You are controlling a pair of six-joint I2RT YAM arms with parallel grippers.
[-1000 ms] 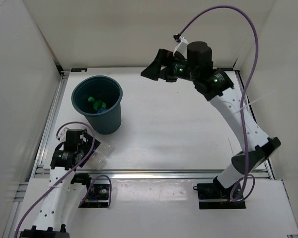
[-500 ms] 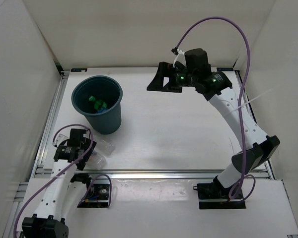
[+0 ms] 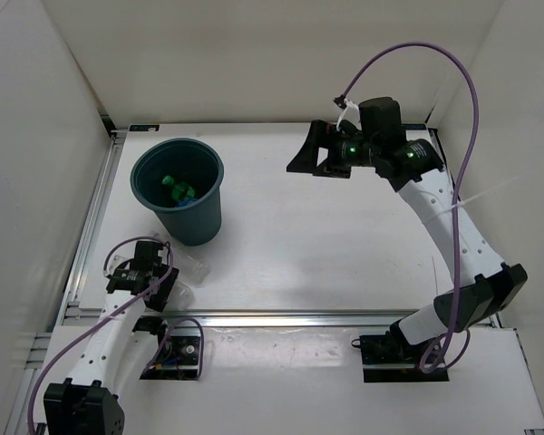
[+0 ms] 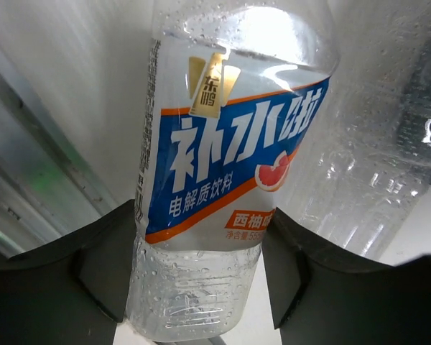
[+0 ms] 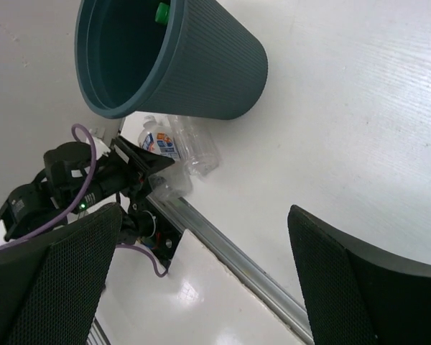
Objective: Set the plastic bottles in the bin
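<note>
- Pinching the white-red-blue labelled bottle (image 4: 223,158) in my left gripper (image 3: 152,279) near the front rail; pad contact looks likely, not certain.
- Plain clear bottle (image 4: 366,172) lies just beside it.
- Green bottle (image 3: 175,189) sits inside the bin (image 3: 204,222).
- Right gripper (image 3: 301,152): jaws wide apart, empty.

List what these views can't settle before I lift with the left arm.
- Top view: the left gripper covers the labelled bottle.
- Left wrist view: finger pressure on it unclear; top edge cuts its upper end; plain clear bottle blurred.
- Top view: the wall of the bin hides contents beyond the green bottle.
</note>
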